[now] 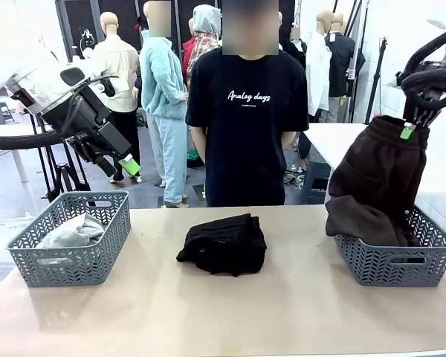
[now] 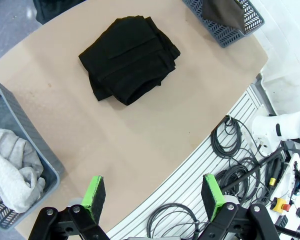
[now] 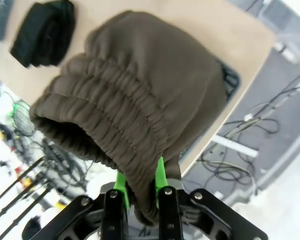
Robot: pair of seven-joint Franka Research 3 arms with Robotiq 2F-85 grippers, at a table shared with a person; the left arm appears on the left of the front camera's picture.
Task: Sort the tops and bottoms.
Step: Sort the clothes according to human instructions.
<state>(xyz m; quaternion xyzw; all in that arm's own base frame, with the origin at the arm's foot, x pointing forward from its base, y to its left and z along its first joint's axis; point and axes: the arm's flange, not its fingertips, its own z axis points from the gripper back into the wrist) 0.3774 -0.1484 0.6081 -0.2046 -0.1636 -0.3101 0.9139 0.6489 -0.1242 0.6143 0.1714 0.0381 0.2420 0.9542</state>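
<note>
**A:** Where are the trousers right now?

**B:** The dark brown trousers hang from the right gripper. Its jaws are squeezed nearly together on the gathered waistband. The lower end sags into the right basket, so I'd call that drop-off unfinished.

**A:** And the other clothes?

**B:** The light grey top lies crumpled inside the left basket. A folded black garment sits in the middle of the table, between the two baskets and apart from both.

**A:** The other arm?

**B:** The left gripper hovers raised near the left basket, jaws spread wide, holding nothing.

**A:** So how far along is it?

**B:** Past halfway, I'd judge. The top is sorted and the trousers only need letting go. The black piece is untouched, and it probably belongs with the bottoms. The person stands at the far edge, touching nothing on the table.
</note>
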